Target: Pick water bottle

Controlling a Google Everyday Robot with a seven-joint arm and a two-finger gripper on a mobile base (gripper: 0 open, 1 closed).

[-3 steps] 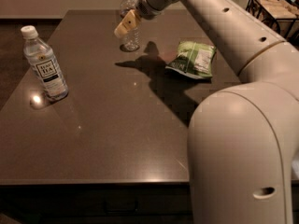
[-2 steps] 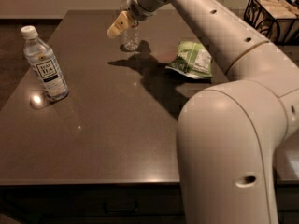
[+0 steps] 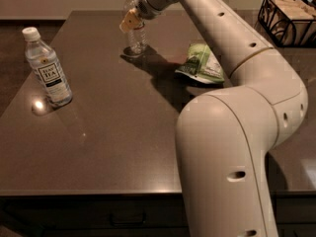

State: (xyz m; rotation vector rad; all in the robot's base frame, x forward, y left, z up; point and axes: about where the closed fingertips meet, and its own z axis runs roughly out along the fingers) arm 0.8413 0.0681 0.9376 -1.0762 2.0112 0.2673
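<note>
- Seemingly, in the camera view, the end effector is held against the upper part of the bottle, at the far side of the desk; whether it is open or clamped on the bottle cannot be told.
- The arm is reached across the desk from the near right, which is judged to be why the bottle is approached from the side, high up near its neck.
- The bottle is seen upright, its base apparently on the desk, with a green bag lying to its right, apart from it.
- The bottle is slim, clear and ribbed; a small white cap is shown above the end effector, and the label band cannot be made out.
- The tea bottle is set well apart at the left and the basket at the far right, so the grasp is judged to be uncrowded.
</note>
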